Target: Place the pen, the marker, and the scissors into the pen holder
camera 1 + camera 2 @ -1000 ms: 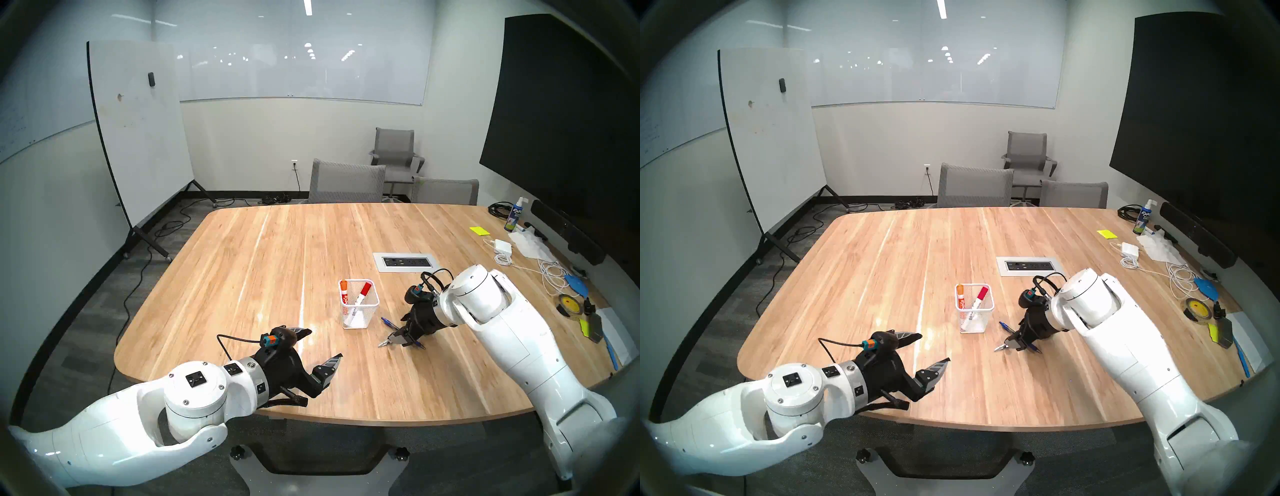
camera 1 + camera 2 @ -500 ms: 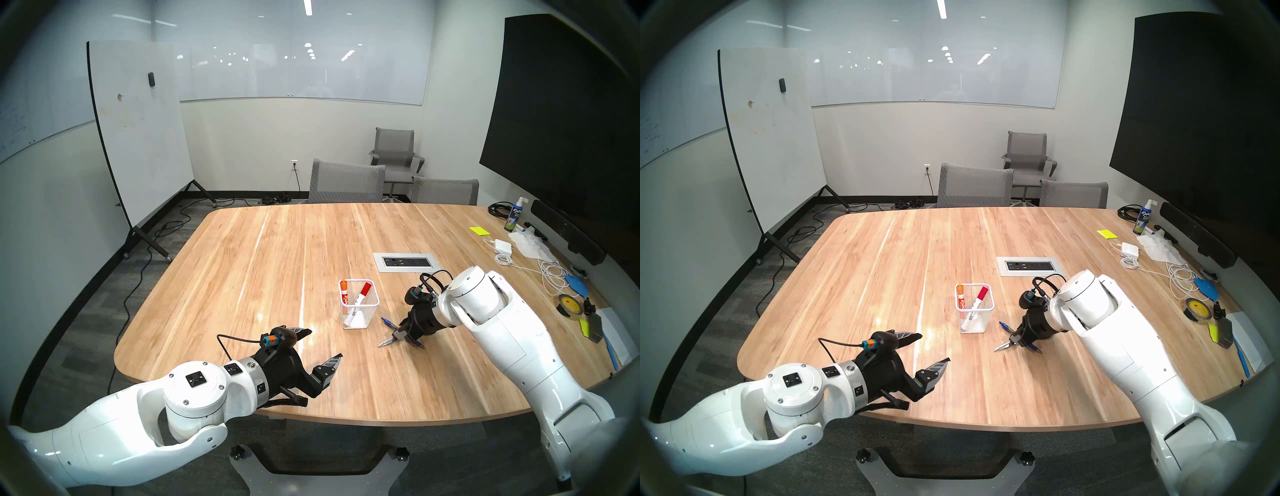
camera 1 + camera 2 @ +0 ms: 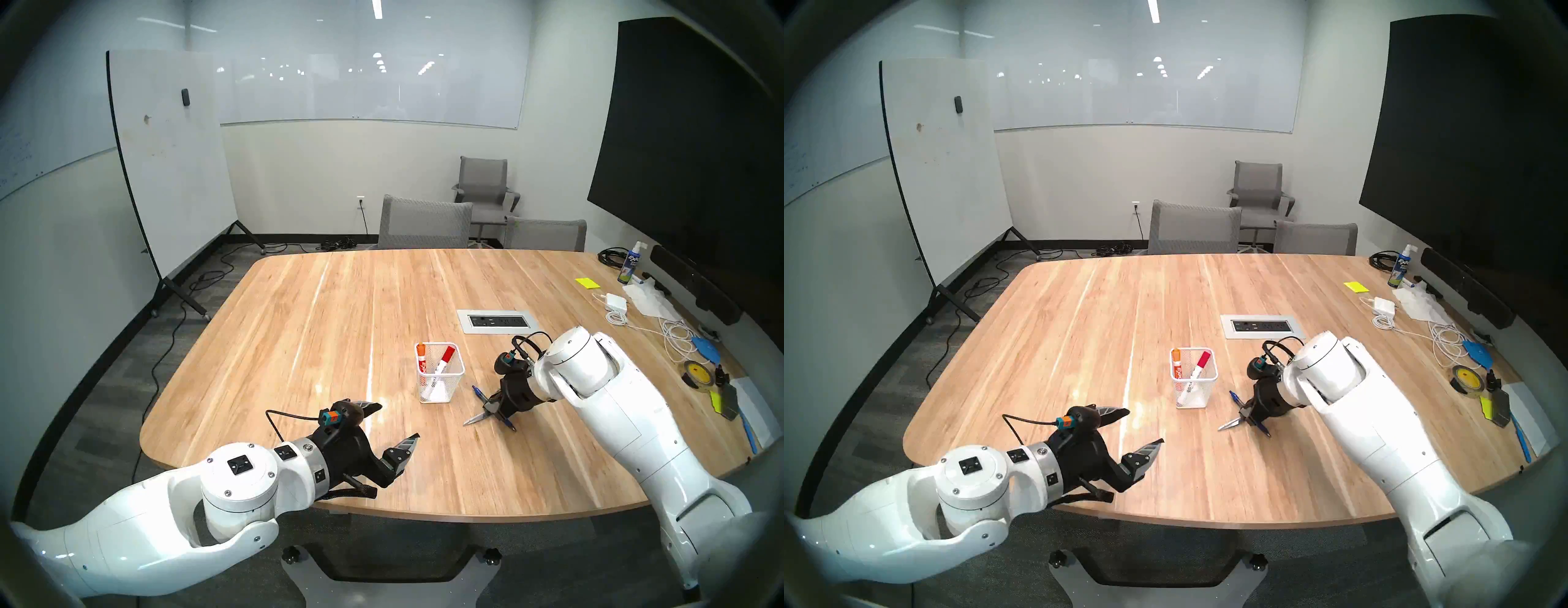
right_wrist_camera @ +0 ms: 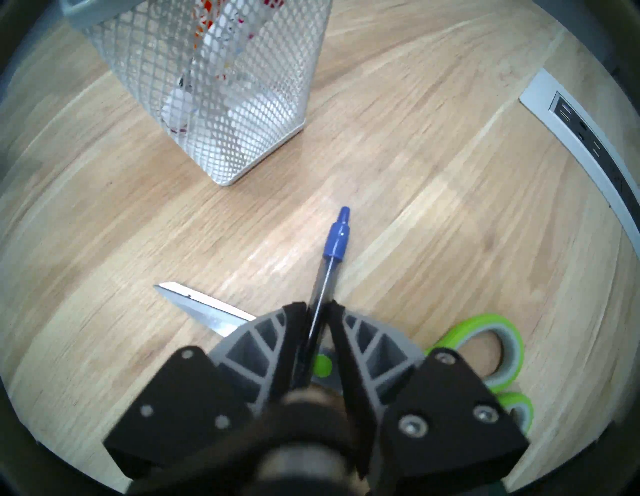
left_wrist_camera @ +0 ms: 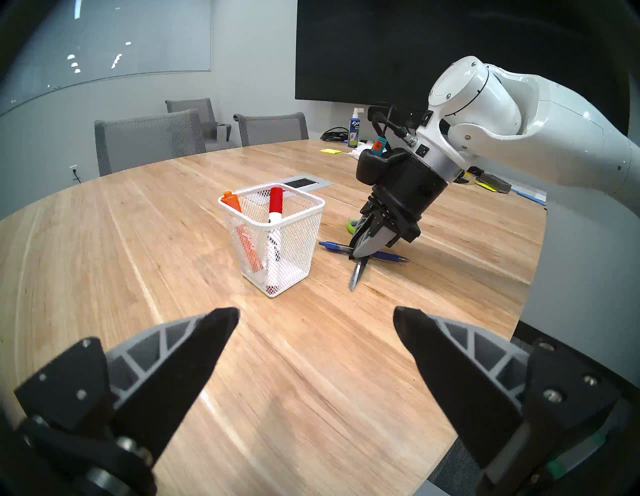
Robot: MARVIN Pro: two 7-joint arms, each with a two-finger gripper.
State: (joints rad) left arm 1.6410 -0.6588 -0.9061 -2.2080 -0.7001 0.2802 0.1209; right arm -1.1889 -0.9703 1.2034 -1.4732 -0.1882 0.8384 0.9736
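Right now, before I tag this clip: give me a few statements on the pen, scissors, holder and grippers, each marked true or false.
1. The right gripper has its fingers closed around the pen. True.
2. The scissors stand in the pen holder. False: they lie on the table, under the right gripper.
3. The pen holder holds two markers. True.
4. The left gripper holds a marker. False: it is open and empty.
5. The pen crosses over the scissors. True.

You saw a glossy, streaky wooden worktop (image 3: 322, 339). The pen holder (image 5: 277, 242) was white wire mesh. The pen (image 4: 332, 256) had a clear plastic barrel, and the scissors (image 4: 204, 304) had shiny metal blades at nine o'clock of it.
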